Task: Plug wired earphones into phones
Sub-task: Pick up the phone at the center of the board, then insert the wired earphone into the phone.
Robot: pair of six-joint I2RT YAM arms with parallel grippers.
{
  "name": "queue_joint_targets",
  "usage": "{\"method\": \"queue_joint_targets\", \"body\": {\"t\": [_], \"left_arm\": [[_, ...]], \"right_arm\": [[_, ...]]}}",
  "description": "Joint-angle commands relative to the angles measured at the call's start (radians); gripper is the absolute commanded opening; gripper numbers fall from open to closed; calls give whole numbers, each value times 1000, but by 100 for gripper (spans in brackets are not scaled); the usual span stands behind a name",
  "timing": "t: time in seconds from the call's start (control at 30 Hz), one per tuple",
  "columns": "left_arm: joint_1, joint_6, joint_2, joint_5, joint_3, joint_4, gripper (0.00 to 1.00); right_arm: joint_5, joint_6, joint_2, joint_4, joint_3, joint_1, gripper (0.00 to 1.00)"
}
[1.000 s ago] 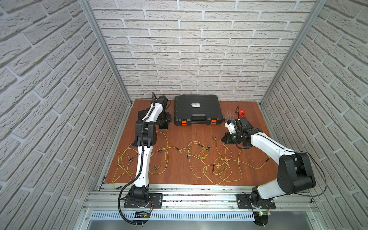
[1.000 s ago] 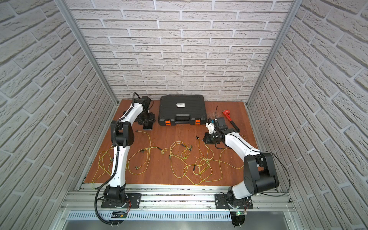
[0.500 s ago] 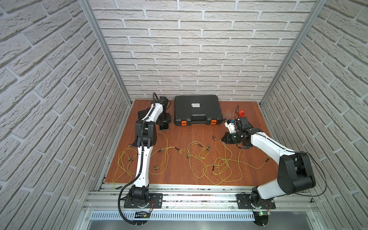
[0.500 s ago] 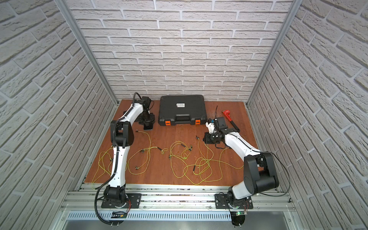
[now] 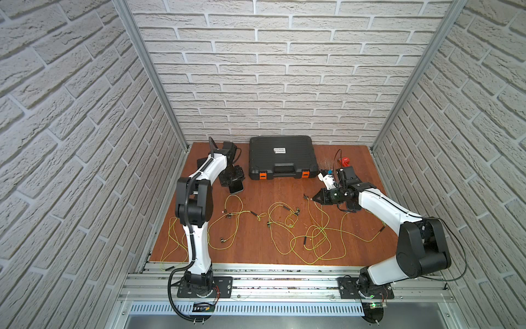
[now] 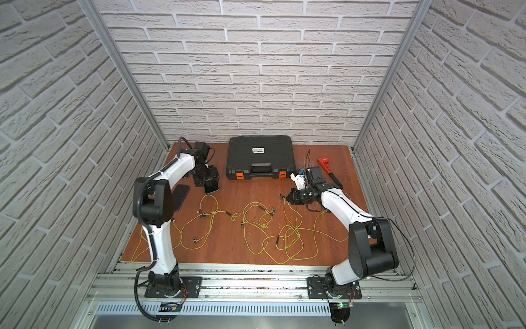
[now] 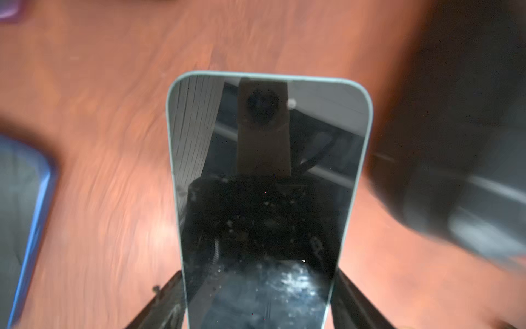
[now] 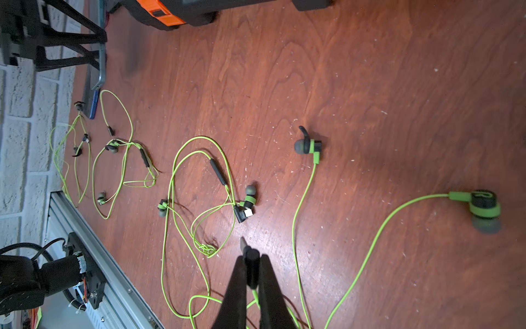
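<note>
— So, nearest the front edge?
— Earphones [image 8: 307, 145] in loose green loops over the front half of the table [image 5: 256, 250].
— Right arm?
— Elbow raised near its base, forearm stretched low toward the middle. The right fingers [image 8: 240, 273] are pinched tight on a plug [image 8: 251, 262]. Its long axis runs across the table, metal tip aimed at the left arm's side, cord trailing behind.
— Left arm?
— Upright from its base, elbow high, forearm reaching toward the far-left corner, wrist bent down. A second phone [image 6: 180, 196] lies flat beside it. The left fingers [image 7: 166, 302] clamp the long edges of a phone [image 7: 264, 171], screen up, long axis far-to-near, both ends free.
— Beyond?
— A case [image 5: 281, 159] against the back wall.
</note>
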Motion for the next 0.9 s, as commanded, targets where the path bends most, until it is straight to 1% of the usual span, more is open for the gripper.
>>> {"method": "queue_joint_targets", "body": {"t": [0.0,0.1,0.23,0.37,0.4,0.47,0.53,0.67,0.73,0.87], "left_arm": [[-29,-131,-142,45,-69,176,50],[-47,-222,-214,67,-153,254,47],[-89,-410,-284,109,-264,422,42],[-167,-549,-309,87,-269,503,35],[-185,-586,-315,96,-276,532,33],[-206,-694,-317,152,-312,638,27],[-218,-794,-322,183,-351,715,18],[-238,-944,-359,163,-412,769,3],[-248,-1015,-377,152,-439,784,0],[-257,-1167,-397,169,-510,893,0]], "right_arm": [[-70,-17,-24,69,0,17,6],[-74,-8,-20,103,13,36,6],[-54,6,-21,178,17,85,6],[-2,37,-33,279,-4,136,6],[20,46,-38,302,-10,146,6],[77,67,-52,347,-29,172,6],[115,91,-72,410,-58,194,6],[183,116,-95,512,-105,247,6],[221,130,-97,568,-121,276,6],[285,176,-78,709,-147,334,6]]}}
